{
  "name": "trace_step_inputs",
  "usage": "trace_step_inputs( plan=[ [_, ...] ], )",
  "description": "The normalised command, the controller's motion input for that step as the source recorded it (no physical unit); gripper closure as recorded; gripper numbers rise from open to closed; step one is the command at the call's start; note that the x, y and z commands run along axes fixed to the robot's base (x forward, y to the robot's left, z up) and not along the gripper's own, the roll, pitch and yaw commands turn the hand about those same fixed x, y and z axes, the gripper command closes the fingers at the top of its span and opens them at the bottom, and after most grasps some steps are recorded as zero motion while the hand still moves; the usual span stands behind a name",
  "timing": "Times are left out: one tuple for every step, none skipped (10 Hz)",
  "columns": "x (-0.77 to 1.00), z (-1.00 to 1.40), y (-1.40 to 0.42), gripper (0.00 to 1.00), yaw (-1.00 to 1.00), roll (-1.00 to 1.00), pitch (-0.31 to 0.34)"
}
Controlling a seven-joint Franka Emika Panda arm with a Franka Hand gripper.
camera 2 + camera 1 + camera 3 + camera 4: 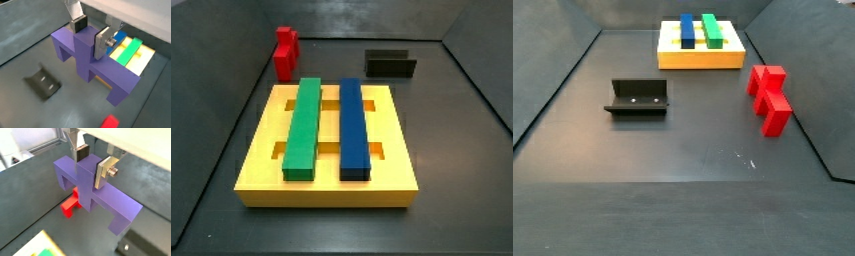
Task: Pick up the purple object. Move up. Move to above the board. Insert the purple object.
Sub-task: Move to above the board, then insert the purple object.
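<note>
1. Purple object [93, 193] sits between the gripper [93, 164] fingers in both wrist views, central post up between the pads, crossbar and legs hanging below.
2. Gripper closed onto the post: one silver finger [105, 172] flat against one face, the dark pad [81, 153] on the opposite face. Same clamp in a wrist view [90, 34].
3. Purple object is clear of the floor; dark floor shows under its legs.
4. Red block [75, 203] shows on the floor beneath it in a wrist view.
5. Board [137, 57] with green bar [132, 51] and blue bar [117, 39] shows beyond the purple object, partly hidden by it.
6. Fixture [41, 82] lies on the floor off to the side, blurred.
7. Neither side view shows gripper or purple object; both show board [265, 140], red block [770, 95] and fixture [637, 98], well apart from one another.
</note>
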Motion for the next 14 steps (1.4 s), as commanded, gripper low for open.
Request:
trace_step_inputs(
  plan=[
    [0.20, 0.21, -1.40, 1.00, 0.03, -0.04, 0.095],
    [0.21, 0.21, -1.40, 1.00, 0.02, 0.01, 0.116],
    [0.24, 0.22, -1.40, 1.00, 0.01, -0.01, 0.138],
    [0.28, 0.22, -1.40, 1.00, 0.01, 0.01, 0.154],
    [0.31, 0.23, -1.40, 1.00, 0.01, 0.01, 0.158],
    [0.17, 0.10, -0.57, 1.00, 0.01, 0.04, 0.161],
    [0.00, -0.02, 0.00, 1.00, 0.00, 0.00, -0.004],
    [0.00, -0.19, 0.00, 1.00, 0.00, -0.07, -0.021],
    [0.00, -0.37, -0.18, 1.00, 0.00, -0.05, -0.071],
    [0.02, -0.67, -0.45, 1.00, 0.00, 0.02, -0.074],
    [0.00, -0.93, -0.60, 1.00, 0.00, 0.11, -0.091],
    [0.12, -1.00, -0.57, 1.00, 0.00, 0.12, -0.053],
    [0.07, -1.00, -0.50, 1.00, -0.03, 0.10, -0.060],
    [0.08, -0.95, -0.43, 1.00, 0.00, 0.09, -0.039]
  ],
)
